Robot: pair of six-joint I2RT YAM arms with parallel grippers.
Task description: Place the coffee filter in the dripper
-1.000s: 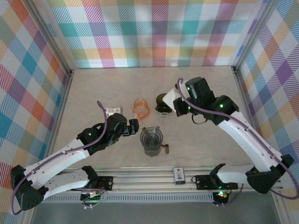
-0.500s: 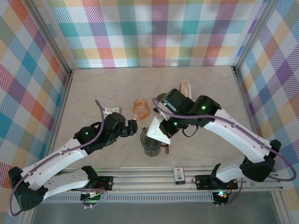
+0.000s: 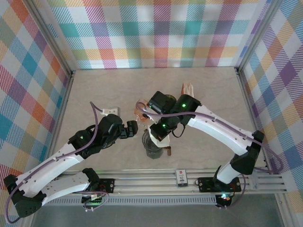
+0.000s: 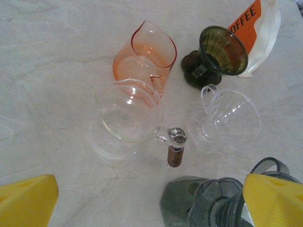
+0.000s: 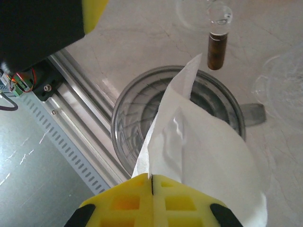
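The right arm stretches from its base at the near right across to the middle of the desk [image 4: 57,56], elbow raised and wrist bent downward. The right gripper [image 5: 151,182] has its yellow jaws pressed together on the edge of a white paper coffee filter [image 5: 203,142]. The filter hangs, partly folded, over the open mouth of the smoke-grey plastic dripper [image 5: 123,109], with one pointed corner reaching the far rim. Whether the paper touches the dripper's ribbed inside cannot be told.

The left arm runs diagonally from the near left. Its left gripper [image 3: 134,126] stands just left of the dripper with the jaws spread wide, holding nothing.

In the left wrist view, an orange-and-white bag [image 4: 258,23] at the far right shows the letters "OFFEE". In the top view, a small white tag [image 3: 181,177] on the aluminium rail carries dark print too small to read.
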